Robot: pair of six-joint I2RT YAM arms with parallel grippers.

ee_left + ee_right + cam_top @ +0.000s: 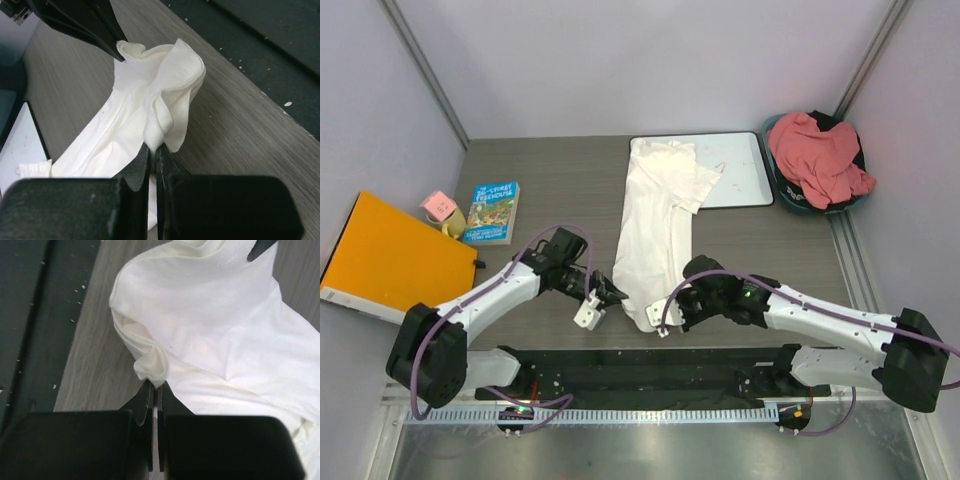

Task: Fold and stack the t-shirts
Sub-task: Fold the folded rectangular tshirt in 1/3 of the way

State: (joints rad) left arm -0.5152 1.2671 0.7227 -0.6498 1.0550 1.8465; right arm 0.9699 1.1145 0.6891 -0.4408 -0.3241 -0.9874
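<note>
Left claw (154,148) and right claw (156,385) are clamping the white t-shirt (655,225) by its near hem on the tabletop (550,165), folding seemingly partway; the pink t-shirt (817,155) is sitting crumpled in its basket (788,200).

The white t-shirt (655,230) is soft, matt, creased cloth, the pink-red t-shirt (817,155) equally matt rumpled cloth, the table (550,170) matt grey wood grain, the whiteboard (745,175) smooth and glossy, and the book (492,212) glossy-covered paper.

Left edge of whiteboard (735,170) beneath white t-shirt (655,230)
</note>
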